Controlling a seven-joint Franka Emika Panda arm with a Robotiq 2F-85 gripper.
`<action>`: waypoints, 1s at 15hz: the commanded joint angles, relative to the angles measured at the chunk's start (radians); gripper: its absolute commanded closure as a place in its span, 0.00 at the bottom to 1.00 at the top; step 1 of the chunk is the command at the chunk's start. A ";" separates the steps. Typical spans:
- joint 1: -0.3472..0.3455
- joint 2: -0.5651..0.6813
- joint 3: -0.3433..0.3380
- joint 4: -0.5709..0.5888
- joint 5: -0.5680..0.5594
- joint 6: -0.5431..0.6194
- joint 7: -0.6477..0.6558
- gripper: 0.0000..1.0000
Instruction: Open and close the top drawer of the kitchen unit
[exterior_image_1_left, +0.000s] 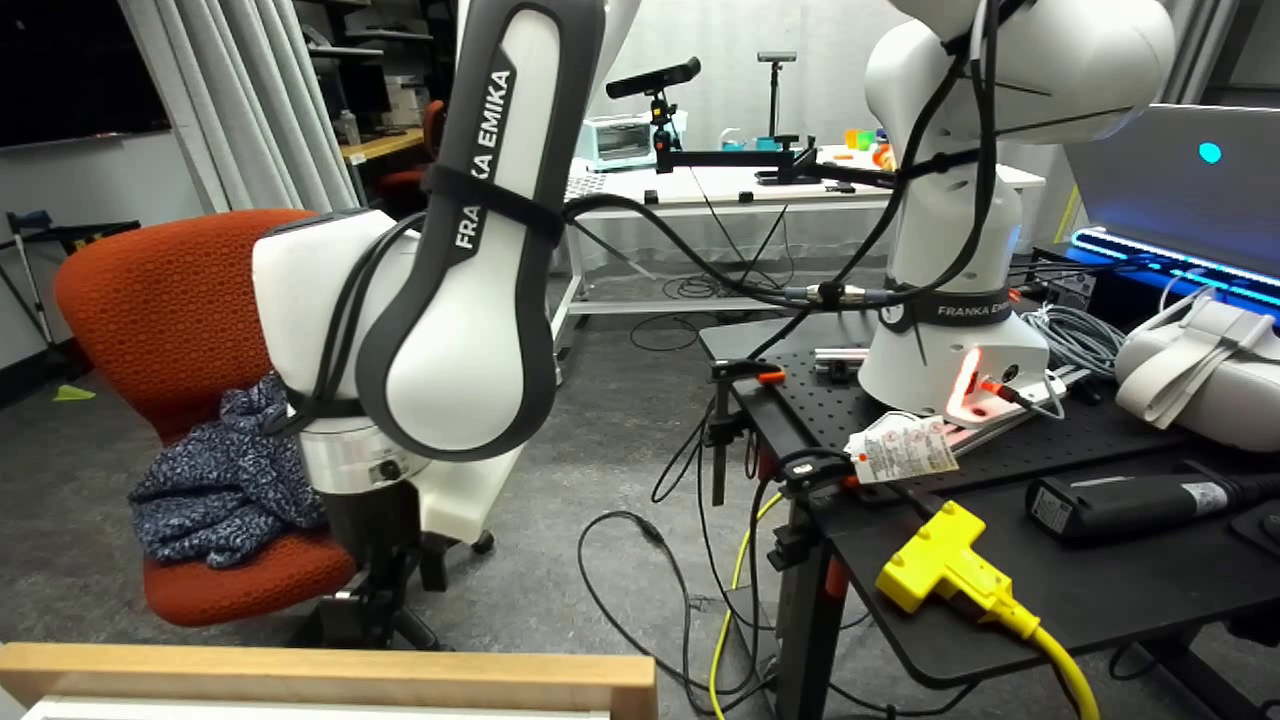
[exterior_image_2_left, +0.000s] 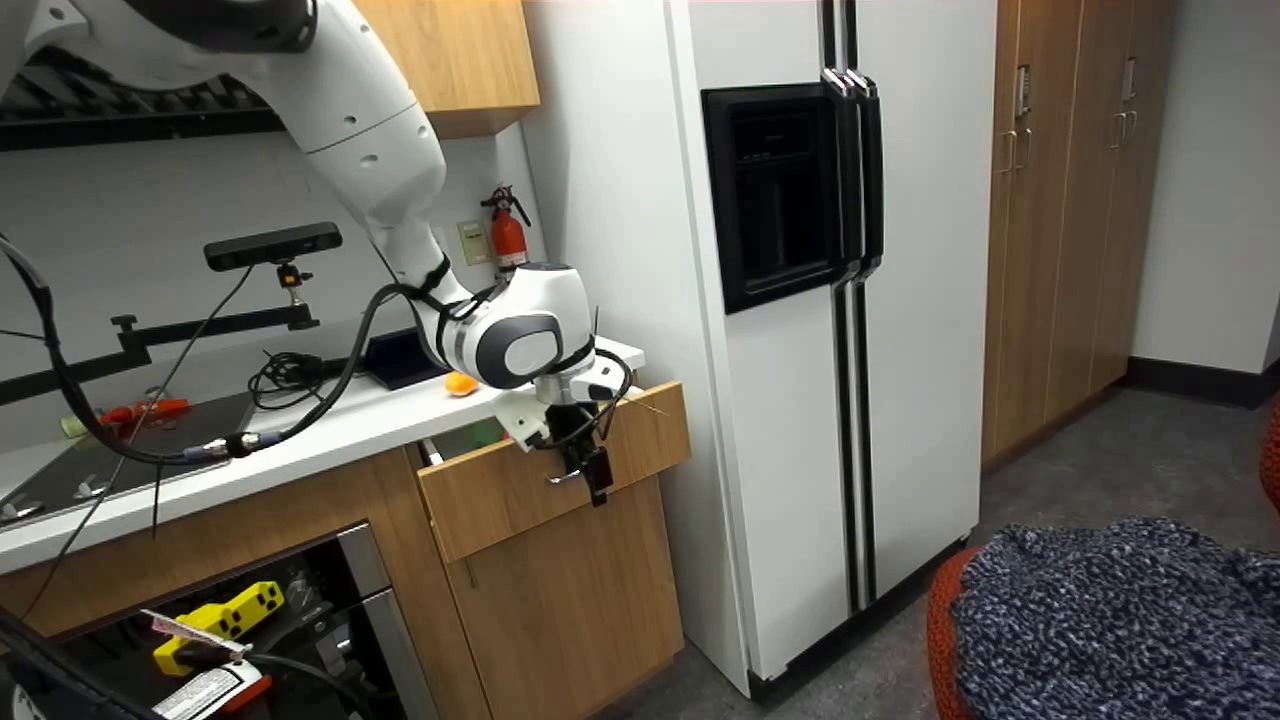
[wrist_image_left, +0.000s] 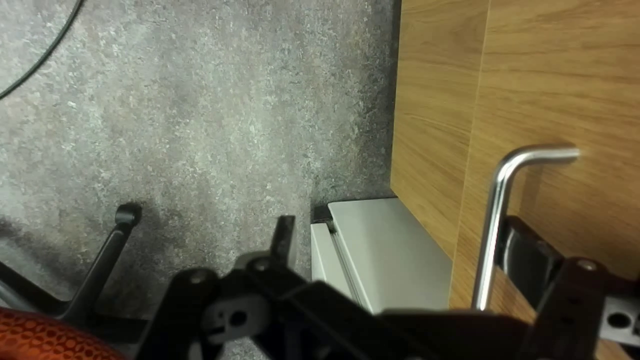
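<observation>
I see the black two-fingered gripper (wrist_image_left: 398, 232), jaws apart, one finger behind the silver bar handle (wrist_image_left: 492, 240), running twelve-to-six in the wrist view; the wood-fronted top drawer (wrist_image_left: 560, 100), ajar, lies toward three.

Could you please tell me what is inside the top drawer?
Something green shows in the drawer; I cannot tell what. The front and arm hide much of the rest.

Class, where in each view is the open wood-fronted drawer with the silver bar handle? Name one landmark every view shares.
In an exterior view: wood-fronted drawer, bottom left, cut off.
In an exterior view: drawer, just below centre.
Wrist view: drawer, right side.
Shared landmark: orange fabric chair.
</observation>
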 joint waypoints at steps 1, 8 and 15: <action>0.002 -0.055 0.003 -0.020 -0.018 0.060 0.015 0.00; -0.062 -0.120 0.078 -0.073 0.027 0.230 -0.009 0.00; -0.212 -0.148 0.257 -0.028 0.045 0.258 -0.068 0.00</action>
